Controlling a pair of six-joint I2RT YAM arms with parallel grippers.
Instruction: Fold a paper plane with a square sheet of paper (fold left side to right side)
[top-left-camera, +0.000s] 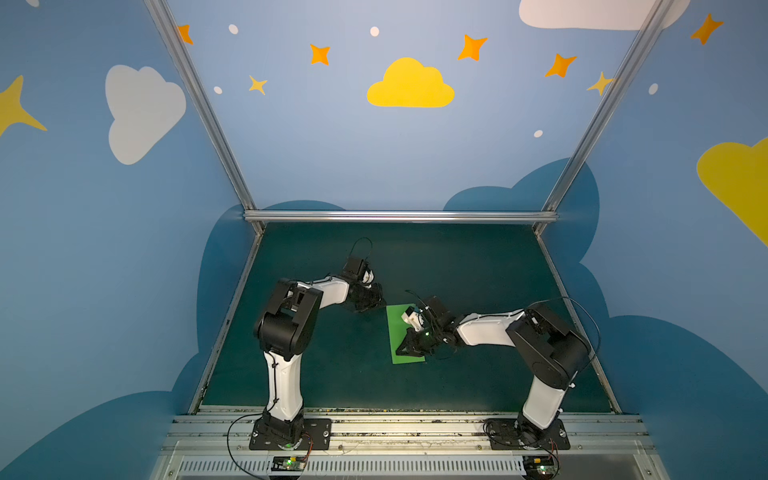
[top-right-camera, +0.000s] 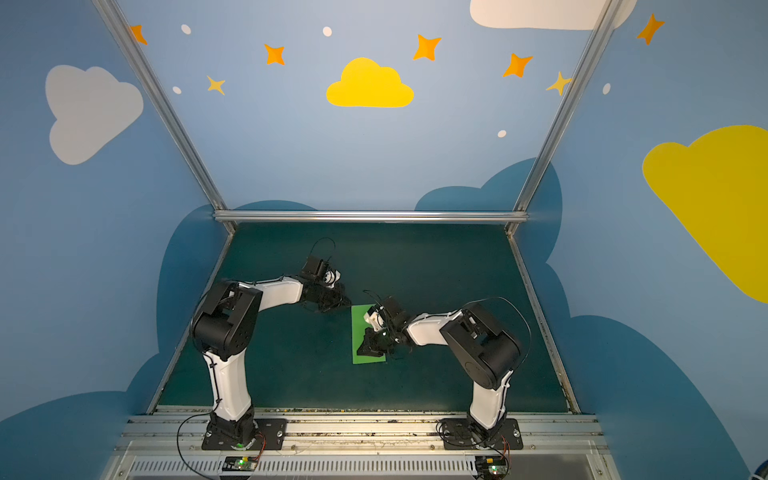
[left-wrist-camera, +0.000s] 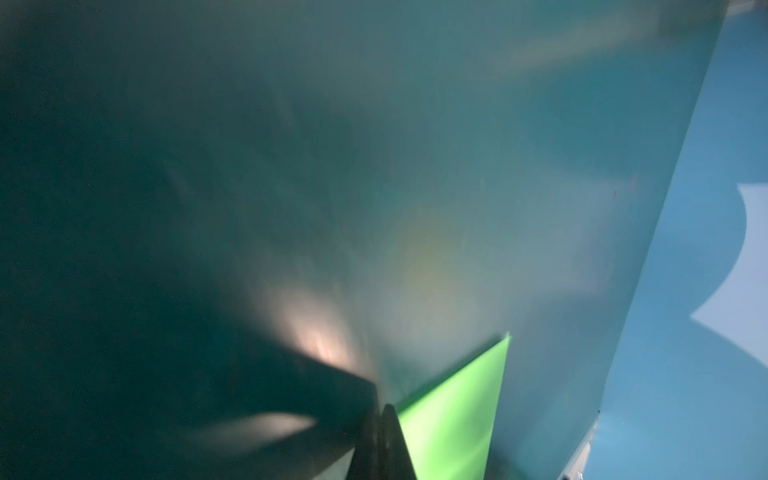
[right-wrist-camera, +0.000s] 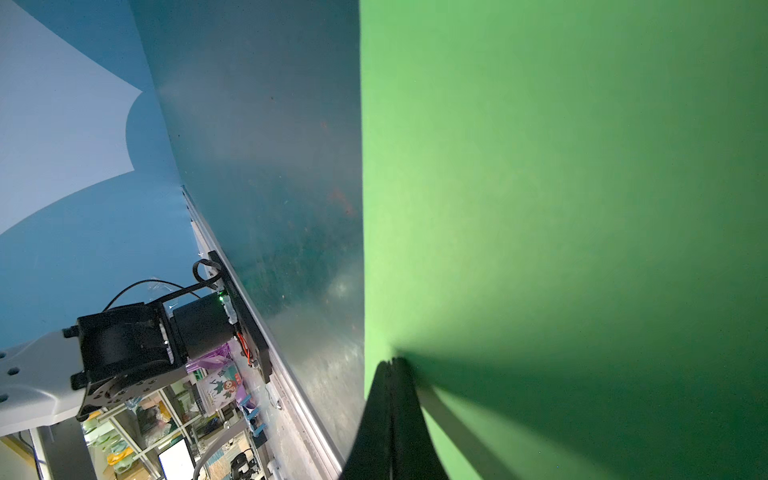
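The square sheet of paper (top-left-camera: 394, 330) (top-right-camera: 358, 328) lies on the dark teal mat (top-left-camera: 478, 270) as a bright green narrow rectangle, folded over. My right gripper (top-left-camera: 399, 352) (top-right-camera: 360, 352) is shut with nothing in it. Its tips (right-wrist-camera: 392, 362) rest on the sheet (right-wrist-camera: 561, 208) close to the left long edge, towards the near end. My left gripper (top-left-camera: 372, 306) (top-right-camera: 338, 305) is shut and empty, low over the mat beside the sheet's far left corner (left-wrist-camera: 457, 407). Its tips (left-wrist-camera: 382, 410) sit at that edge; contact cannot be told. The paper plane is not made yet.
Aluminium rails (top-left-camera: 399, 216) and blue walls close the mat in at the back and on both sides. Both arm bases (top-left-camera: 291, 432) (top-left-camera: 528, 432) stand on the front rail.
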